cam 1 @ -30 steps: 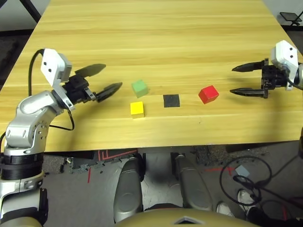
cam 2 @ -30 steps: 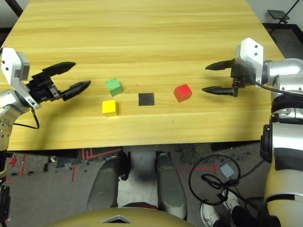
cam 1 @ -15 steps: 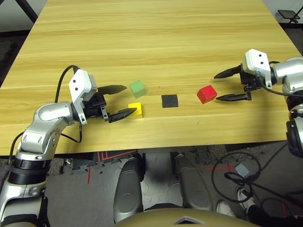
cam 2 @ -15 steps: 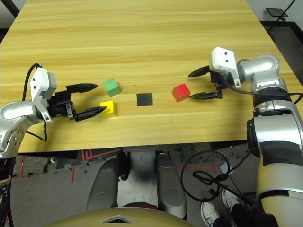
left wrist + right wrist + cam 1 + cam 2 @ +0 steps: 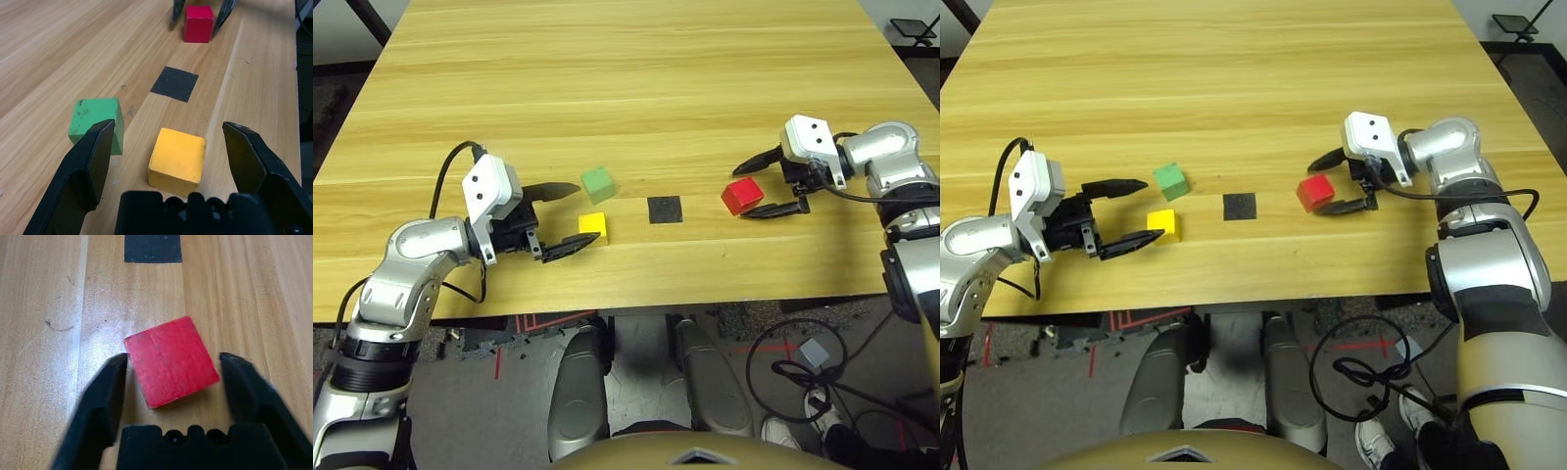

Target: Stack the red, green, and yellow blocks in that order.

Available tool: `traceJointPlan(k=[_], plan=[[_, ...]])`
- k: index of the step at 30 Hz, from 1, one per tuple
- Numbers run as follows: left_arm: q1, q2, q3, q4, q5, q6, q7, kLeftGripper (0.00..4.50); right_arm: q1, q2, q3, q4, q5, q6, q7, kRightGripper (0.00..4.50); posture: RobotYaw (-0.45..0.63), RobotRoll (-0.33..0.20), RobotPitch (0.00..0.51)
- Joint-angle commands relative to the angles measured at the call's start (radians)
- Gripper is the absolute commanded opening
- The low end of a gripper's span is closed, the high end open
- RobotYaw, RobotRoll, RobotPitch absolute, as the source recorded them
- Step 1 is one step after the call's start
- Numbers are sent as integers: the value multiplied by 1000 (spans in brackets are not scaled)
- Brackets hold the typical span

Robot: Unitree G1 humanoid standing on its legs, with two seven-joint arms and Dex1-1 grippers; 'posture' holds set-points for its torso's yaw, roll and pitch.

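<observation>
The right arm's black two-fingered gripper (image 5: 173, 374) is spread around the small matte red cube (image 5: 171, 362), with one finger to either side; no firm grip can be made out, and the cube appears to rest on the table. The cube is turned askew between the fingers, no one side of it being longer, so it may be swivelled square as they are brought together. The right arm is plainly the nearer to it. Inward from the cube, toward the robot's left, the flat black square patch (image 5: 665, 210) is seen, by which the stack might be begun.

Past the patch, the left arm's black gripper (image 5: 166, 125) is held open, with the small bright yellow cube (image 5: 177, 159) below and ahead of its fingers, unclasped. The pale green cube (image 5: 598, 184) is set just beside the yellow one, on the side farther from the robot, close to a finger that could brush it. All three are borne by the pale wood-grain table (image 5: 636, 88), beyond whose near edge a grey floor (image 5: 641, 343) is seen.
</observation>
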Motion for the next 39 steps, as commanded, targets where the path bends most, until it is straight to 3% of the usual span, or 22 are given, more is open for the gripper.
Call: traceJointPlan(k=[1, 2, 3, 8, 12, 15, 23, 31, 39], plan=[[19, 0, 4, -28, -1, 12, 12, 4500, -8, 1, 24, 8, 17, -10, 7, 2435, 315, -60, 270], [19, 0, 4, -30, -2, 13, 15, 4500, -11, 0, 26, 7, 21, -8, 7, 2100, 316, -59, 270], [17, 1, 5, -30, -2, 14, 17, 4500, -18, 1, 26, 3, 29, -1, 7, 2042, 317, -61, 271], [4, 3, 1, -29, -3, 17, 22, 4500, -51, 37, 24, -56, 103, 81, 7, 2044, 309, -64, 267], [-27, 0, -11, -19, -2, 22, 19, 4500, -5, 72, 81, -242, 214, 211, 7, 2044, 309, -67, 267], [-60, -3, -25, -4, 8, 27, 19, 4500, 47, 106, 72, -403, 233, 345, 7, 2044, 312, -70, 267], [-125, -27, -56, 24, 33, 27, 37, 4500, 161, 149, 54, -645, 158, 496, -45, 2044, 332, -75, 264], [-160, -46, -57, 37, 49, 39, 53, 4500, 193, 161, 55, -622, 36, 473, -146, 2043, 345, -77, 269], [-157, -56, -58, 17, 44, 58, 81, 4500, 204, 181, 35, -634, 12, 487, -168, 2044, 348, -80, 276]])
